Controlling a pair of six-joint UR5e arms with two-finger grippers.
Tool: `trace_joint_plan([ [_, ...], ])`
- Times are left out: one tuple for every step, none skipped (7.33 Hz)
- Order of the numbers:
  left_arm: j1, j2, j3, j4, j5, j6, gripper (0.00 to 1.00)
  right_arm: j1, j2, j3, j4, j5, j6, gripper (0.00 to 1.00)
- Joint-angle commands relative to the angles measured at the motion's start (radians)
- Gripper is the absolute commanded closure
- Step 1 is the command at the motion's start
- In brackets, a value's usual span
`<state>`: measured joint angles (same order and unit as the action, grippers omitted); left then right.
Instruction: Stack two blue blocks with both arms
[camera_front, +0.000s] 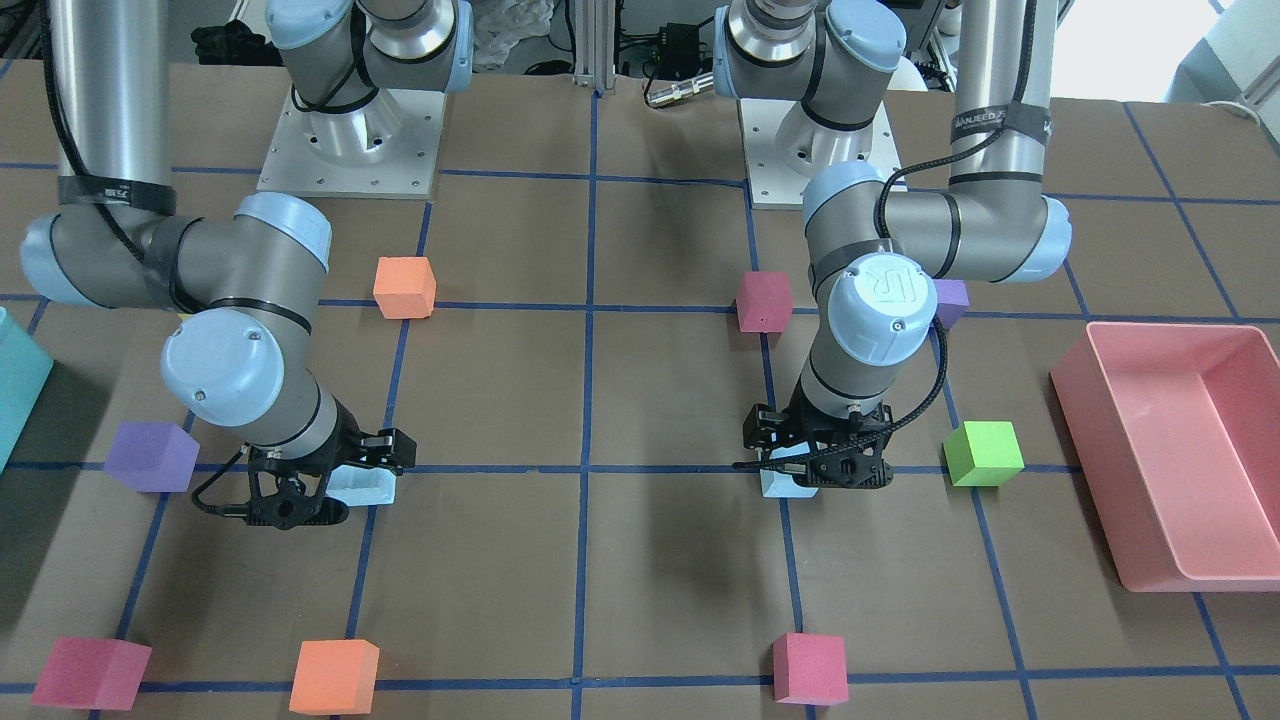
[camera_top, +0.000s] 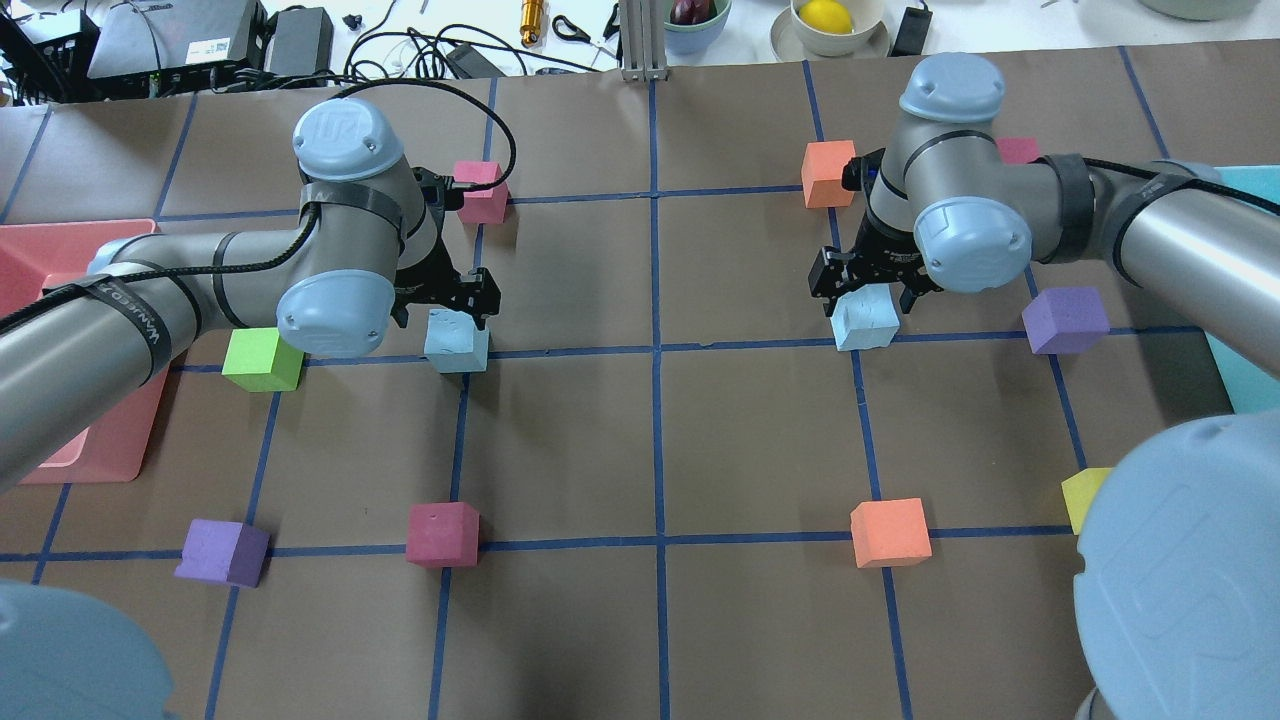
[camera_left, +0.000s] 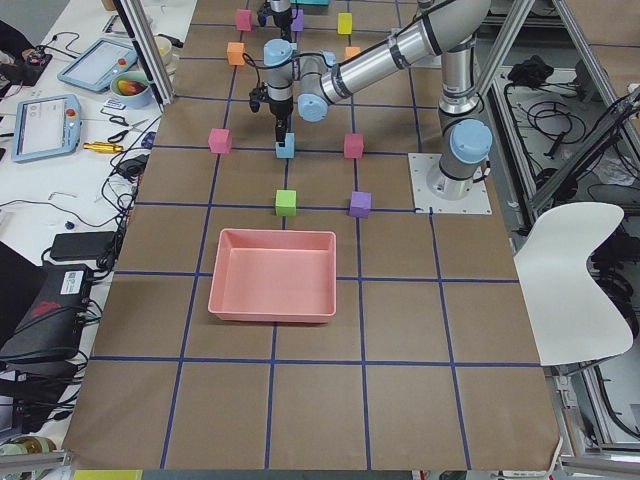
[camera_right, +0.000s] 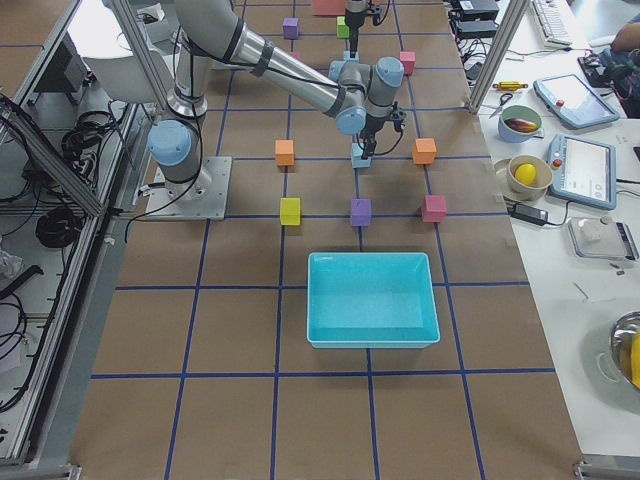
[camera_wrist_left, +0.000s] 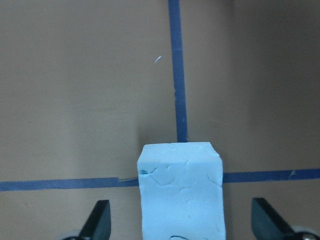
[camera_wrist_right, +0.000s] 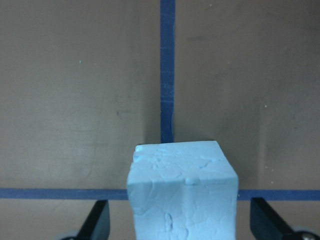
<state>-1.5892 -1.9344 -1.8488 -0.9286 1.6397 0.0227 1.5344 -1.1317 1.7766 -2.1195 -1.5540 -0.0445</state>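
At 9 and 3 o'clock overhead, with left gripper (camera_top: 446, 303) and right gripper (camera_top: 870, 288) splayed above left blue block (camera_top: 456, 342) and right blue block (camera_top: 866, 320): centre, lower, clench squarely, then lift.

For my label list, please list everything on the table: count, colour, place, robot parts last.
blue blocks: 2, pale blue, on tape crossings, one under each tool.
red cubes: 3, red, two on left half, one far right.
orange cubes: 2, orange, right half, one far, one near.
purple cubes: 2, purple, near left; right, near teal bin.
green cube: 1, green, left, near pink bin.
yellow cube: 1, yellow, near right.
pink bin: 1, pink, left end.
teal bin: 1, teal, right end.
arms: 2, silver-grey, light-blue caps.
left tool, right tool: 2, black, open, above the blue blocks without touching.
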Motion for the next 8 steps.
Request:
trace_joint_plan([
  [-0.001,-0.026,0.0,0.014,-0.054,-0.032,0.0,-0.002,0.004,0.032,-0.079,0.002,-0.002,0.91],
  [0.0,-0.026,0.0,0.014,-0.078,-0.024,0.0,-0.002,0.003,0.027,-0.079,0.006,-0.005,1.0],
  [0.0,-0.032,-0.006,0.01,-0.067,-0.015,0.0,-0.002,-0.003,0.014,-0.074,0.015,0.011,1.0],
  [0.0,-0.037,-0.018,0.008,-0.043,-0.018,0.0,0.016,-0.016,-0.03,-0.054,0.014,0.029,1.0],
  [0.002,-0.035,-0.027,0.013,-0.035,-0.02,0.0,0.079,-0.031,-0.067,0.011,0.018,0.128,1.0],
  [0.002,-0.04,-0.029,0.013,-0.037,-0.024,0.0,0.172,-0.033,-0.087,0.021,0.02,0.264,1.0],
  [0.002,-0.044,-0.029,0.02,-0.037,-0.024,0.0,0.253,-0.033,-0.088,0.021,0.037,0.376,1.0],
  [0.0,-0.046,-0.027,0.027,-0.04,-0.014,0.22,0.326,-0.028,-0.085,0.019,0.075,0.478,1.0],
])
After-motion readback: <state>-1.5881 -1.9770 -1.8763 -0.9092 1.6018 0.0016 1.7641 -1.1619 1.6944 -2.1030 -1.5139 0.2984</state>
